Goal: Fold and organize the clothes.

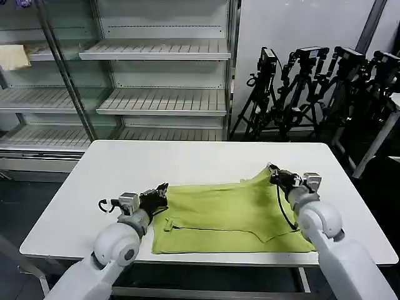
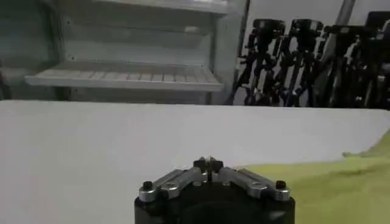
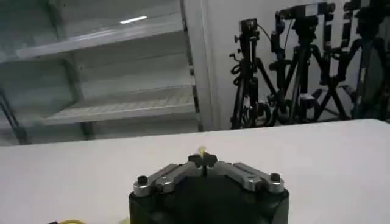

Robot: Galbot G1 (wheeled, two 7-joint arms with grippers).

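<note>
Lime cotton T-shirt (image 1: pixel 231 215) half-folded on white table (image 1: pixel 125 162) | left gripper (image 1: pixel 161 190), right gripper (image 1: pixel 275 173) pinch far corners shut | likely readying next fold

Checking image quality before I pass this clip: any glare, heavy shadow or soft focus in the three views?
Head view: even light, T-shirt and table sharp, faint shadow only under the left gripper and the right gripper. Left wrist view: soft throughout, tripods smeared. Right wrist view: soft too, with a bright light reflection on the shelving.
</note>
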